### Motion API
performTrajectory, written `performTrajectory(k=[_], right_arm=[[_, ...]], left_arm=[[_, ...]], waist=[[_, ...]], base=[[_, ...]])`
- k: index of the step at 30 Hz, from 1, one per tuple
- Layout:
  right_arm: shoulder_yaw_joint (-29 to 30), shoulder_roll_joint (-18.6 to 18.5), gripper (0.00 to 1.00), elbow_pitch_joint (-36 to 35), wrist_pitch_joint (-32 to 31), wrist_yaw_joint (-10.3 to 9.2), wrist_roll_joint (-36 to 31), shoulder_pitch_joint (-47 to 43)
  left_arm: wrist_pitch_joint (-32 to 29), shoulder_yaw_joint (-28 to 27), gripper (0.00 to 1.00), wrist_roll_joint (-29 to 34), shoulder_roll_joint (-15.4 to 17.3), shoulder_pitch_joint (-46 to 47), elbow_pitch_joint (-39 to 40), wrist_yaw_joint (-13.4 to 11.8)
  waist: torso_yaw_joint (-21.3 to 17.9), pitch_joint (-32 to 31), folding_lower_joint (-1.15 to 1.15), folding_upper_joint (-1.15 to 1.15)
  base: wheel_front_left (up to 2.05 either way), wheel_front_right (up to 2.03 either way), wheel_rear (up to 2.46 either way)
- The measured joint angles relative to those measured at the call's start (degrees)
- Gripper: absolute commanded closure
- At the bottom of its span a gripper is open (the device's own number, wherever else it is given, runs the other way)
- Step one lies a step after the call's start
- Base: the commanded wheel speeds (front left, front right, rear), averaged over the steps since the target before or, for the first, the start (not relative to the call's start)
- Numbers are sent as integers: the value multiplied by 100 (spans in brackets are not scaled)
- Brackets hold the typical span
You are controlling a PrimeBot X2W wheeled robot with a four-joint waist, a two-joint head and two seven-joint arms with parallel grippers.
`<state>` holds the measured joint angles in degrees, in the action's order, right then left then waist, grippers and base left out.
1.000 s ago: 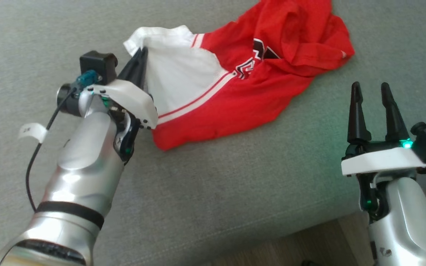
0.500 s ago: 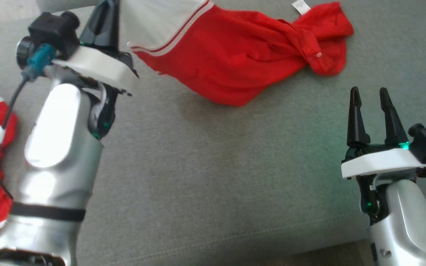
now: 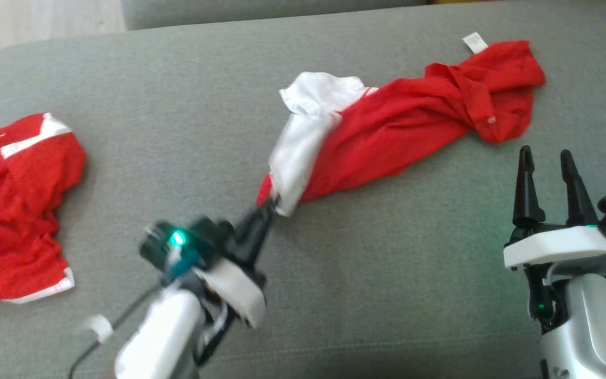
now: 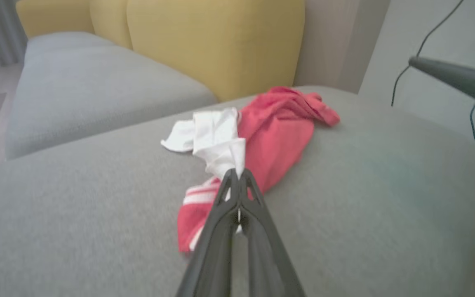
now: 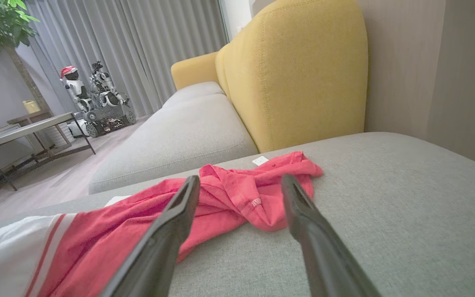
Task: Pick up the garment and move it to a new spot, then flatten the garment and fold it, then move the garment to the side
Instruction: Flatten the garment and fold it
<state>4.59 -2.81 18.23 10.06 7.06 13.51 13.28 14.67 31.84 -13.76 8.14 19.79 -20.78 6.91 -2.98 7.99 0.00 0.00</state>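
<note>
I have the left gripper [image 3: 270,208] clamped on the white end of the red-and-white garment [image 3: 397,123], which lies strung out across the grey sofa cushion [image 3: 366,273] (far end bunched). My right gripper [image 3: 547,158] stands with fingers apart, holding nothing, near the garment. Another red shirt [image 3: 16,205] lies well off to the left.

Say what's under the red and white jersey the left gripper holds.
Visible: grey fabric sofa cushion all round the red and white jersey; nothing pokes out. Anything beneath its bunched folds is covered.
</note>
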Motion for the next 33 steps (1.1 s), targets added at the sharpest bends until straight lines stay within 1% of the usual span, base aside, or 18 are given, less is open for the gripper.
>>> performTrajectory(k=[5, 13, 16, 23, 26, 30, 33], right_arm=[[98, 1, 0, 4, -58, 0, -49, 1], [181, 1, 0, 88, -177, 0, -102, 1], [207, 1, 0, 141, -236, 0, -219, 1], [208, -21, 0, 492, -416, 0, -1115, 94], [174, -127, 0, 777, -474, 0, -1451, 303], [301, -163, 0, 1011, -450, 0, -1563, 570], [399, -159, 0, 1152, -397, 0, -1573, 625]], left_arm=[[-53, 550, 100, 11, 68, -296, -163, 22], [-53, 956, 100, 87, 86, -311, -657, 23], [-47, 901, 100, 49, 66, -310, -828, 11], [-45, 474, 100, -200, -104, -289, -708, -189], [-44, 356, 100, -213, -182, -240, -583, -204], [-38, 363, 100, -181, -220, -187, -561, -185], [-38, 482, 100, -82, -213, -193, -664, -156]], waist=[[146, -66, 0, 0], [167, -118, 0, 0], [132, -112, 0, 0], [120, -2, 0, 0], [181, 85, 0, 0], [307, 166, 0, 0], [362, 204, 0, 0]], base=[[0, 0, 0], [0, 0, 0], [0, 0, 0], [0, 0, 0], [0, 0, 0], [0, 0, 0], [0, 0, 0]])
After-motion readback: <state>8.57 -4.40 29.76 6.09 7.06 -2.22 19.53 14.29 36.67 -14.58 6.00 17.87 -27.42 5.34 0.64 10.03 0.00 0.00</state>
